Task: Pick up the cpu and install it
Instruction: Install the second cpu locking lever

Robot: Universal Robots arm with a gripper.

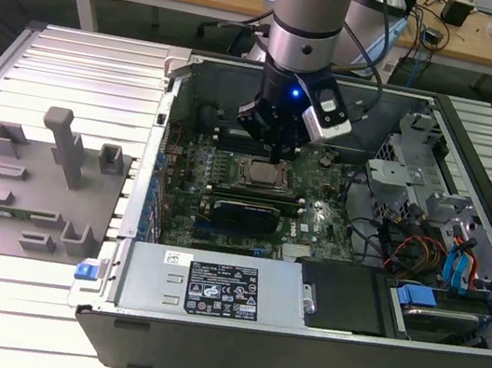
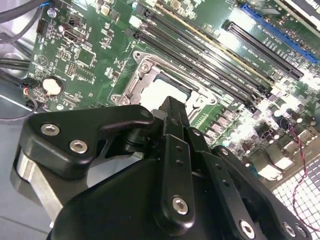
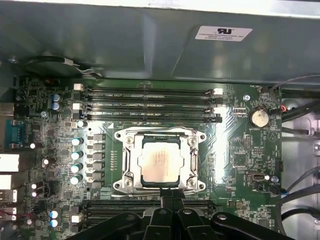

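Observation:
The cpu (image 3: pixel 161 164) lies flat inside the metal-rimmed socket frame (image 3: pixel 125 165) on the green motherboard, its pale silvery top facing up. In the exterior view the cpu (image 1: pixel 257 173) sits in the middle of the open computer case. My gripper (image 3: pixel 170 196) hangs just over the socket's edge, its black fingers pressed together with nothing between them. In the second wrist view the gripper (image 2: pixel 172 106) covers part of the cpu (image 2: pixel 159 89). The gripper (image 1: pixel 275 156) is directly above the socket in the exterior view.
Rows of black memory slots (image 3: pixel 150 105) run on both sides of the socket. A long silver box with a label (image 1: pixel 210 287) lies along the case's front. A grey moulded tray (image 1: pixel 36 196) rests on the table at the exterior view's left. Cables and drive bays (image 1: pixel 440 264) crowd the case's right.

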